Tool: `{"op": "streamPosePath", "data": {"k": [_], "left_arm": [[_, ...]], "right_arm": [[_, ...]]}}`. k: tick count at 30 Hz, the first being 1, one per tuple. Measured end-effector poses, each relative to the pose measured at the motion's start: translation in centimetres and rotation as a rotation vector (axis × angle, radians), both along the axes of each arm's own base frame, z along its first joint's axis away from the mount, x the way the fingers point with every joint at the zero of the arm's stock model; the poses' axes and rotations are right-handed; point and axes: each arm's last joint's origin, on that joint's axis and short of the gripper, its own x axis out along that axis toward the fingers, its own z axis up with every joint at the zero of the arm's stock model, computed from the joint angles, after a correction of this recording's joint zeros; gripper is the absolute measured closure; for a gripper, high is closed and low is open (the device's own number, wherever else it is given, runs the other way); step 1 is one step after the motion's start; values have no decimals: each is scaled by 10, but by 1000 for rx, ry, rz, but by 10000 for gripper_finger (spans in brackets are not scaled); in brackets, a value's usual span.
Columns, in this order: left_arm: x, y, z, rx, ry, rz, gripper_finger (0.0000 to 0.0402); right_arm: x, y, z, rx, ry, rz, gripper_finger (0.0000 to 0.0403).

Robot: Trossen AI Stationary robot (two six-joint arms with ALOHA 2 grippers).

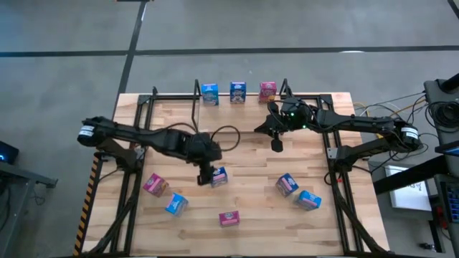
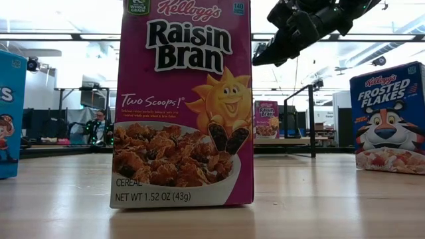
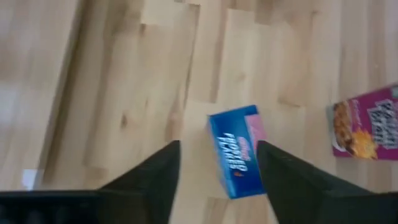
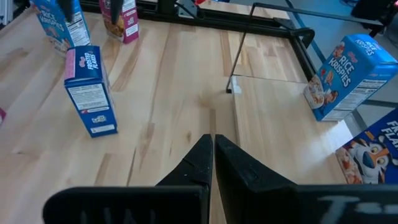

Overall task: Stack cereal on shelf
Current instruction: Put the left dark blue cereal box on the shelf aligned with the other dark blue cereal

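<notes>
- The left gripper (image 1: 206, 176) hangs over the middle of the counter (image 1: 251, 158), its fingers (image 3: 149, 180) spread apart and holding nothing.
- A blue Frosted Flakes box (image 3: 235, 151) stands on the counter just beyond and between those fingers, apart from both.
- The right gripper (image 1: 276, 145) hovers farther back, near the shelf (image 1: 237, 97), its fingers (image 4: 193, 163) pressed together with nothing between them.
- 3 boxes stand in a row at the back edge: 2 blue ones (image 1: 209, 94) and 1 pink one (image 1: 267, 90).
- 5 more boxes are scattered on the front half of the counter: a pink box (image 1: 154, 185) and a blue box (image 1: 176, 204) at the left, a Raisin Bran box (image 1: 229, 218) at the front centre, and 2 boxes (image 1: 308, 200) at the right.
</notes>
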Motion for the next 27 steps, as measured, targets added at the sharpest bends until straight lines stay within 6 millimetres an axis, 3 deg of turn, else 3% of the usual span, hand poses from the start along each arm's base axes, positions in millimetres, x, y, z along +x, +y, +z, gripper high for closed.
{"op": "streamPosePath", "data": {"k": [4, 8, 18, 27], "left_arm": [[0, -12, -2, -52, 4, 58, 137], [1, -21, -8, -79, 5, 175, 108], [13, -41, -35, -48, 70, 218, 116], [19, -40, -49, 36, 105, 223, 122]], "right_arm": [[0, 0, 0, -3, -1, 1, 394], [0, 0, 0, -4, -1, 2, 394], [0, 0, 0, -5, 3, 3, 394], [0, 0, 0, -11, 2, 6, 394]]}}
